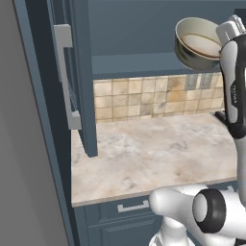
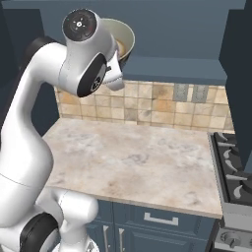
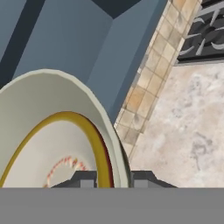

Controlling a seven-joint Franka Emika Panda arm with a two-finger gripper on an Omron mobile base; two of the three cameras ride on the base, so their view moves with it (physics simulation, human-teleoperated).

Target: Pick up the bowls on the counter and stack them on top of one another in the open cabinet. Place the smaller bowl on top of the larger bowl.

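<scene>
One bowl hangs tilted on its side high up, level with the open cabinet's shelf, its cream inside with a tan ring facing the left base view. In the right base view the bowl peeks out behind my arm. My gripper is shut on the bowl's rim, one finger inside and one outside the wall. I cannot tell whether the bowl is over the shelf or just in front of it. A second bowl sits inside the held one.
The cabinet door stands open at the left, its grey bar handle facing out. The marbled counter lies below, with a tiled backsplash behind. A stove adjoins the counter's right end.
</scene>
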